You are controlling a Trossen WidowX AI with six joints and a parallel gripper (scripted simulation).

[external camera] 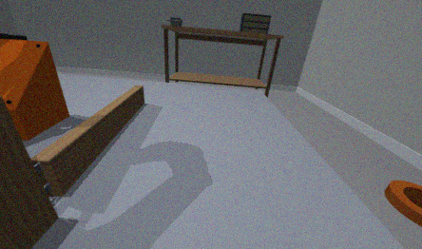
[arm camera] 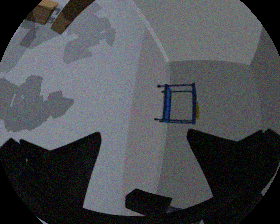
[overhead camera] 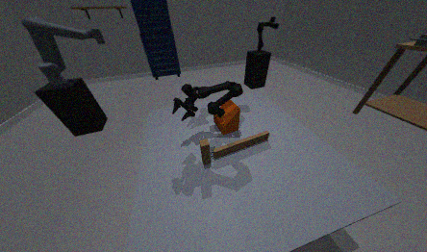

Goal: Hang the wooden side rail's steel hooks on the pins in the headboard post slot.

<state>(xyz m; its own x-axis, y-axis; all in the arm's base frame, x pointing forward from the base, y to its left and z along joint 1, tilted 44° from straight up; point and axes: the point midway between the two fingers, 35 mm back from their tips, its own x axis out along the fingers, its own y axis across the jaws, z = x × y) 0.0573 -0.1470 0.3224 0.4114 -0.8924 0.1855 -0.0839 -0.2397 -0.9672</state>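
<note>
My gripper (overhead camera: 179,113) (arm camera: 145,136) is wide open and empty, raised in the air left of the orange block, well away from the rail and post. The wooden post (overhead camera: 206,153) (external camera: 19,184) (arm camera: 43,12) stands upright on the table (overhead camera: 288,191). The wooden rail (overhead camera: 240,145) (external camera: 95,132) (arm camera: 71,19) extends from beside the post, its far end low at the table. Two small steel hooks (external camera: 38,165) show in the narrow gap between the rail's near end and the post. The post hides their tips, the slot and pins, so I cannot tell whether they sit on the pins.
The orange block (overhead camera: 228,120) (external camera: 35,89) stands beneath my arm, behind the rail. A blue rack (overhead camera: 158,37) (arm camera: 167,104) stands at the back. Other arms stand on black pedestals (overhead camera: 77,107) (overhead camera: 258,69). A wooden workbench (external camera: 219,80) is farther off, and an orange ring (external camera: 396,196) is at right.
</note>
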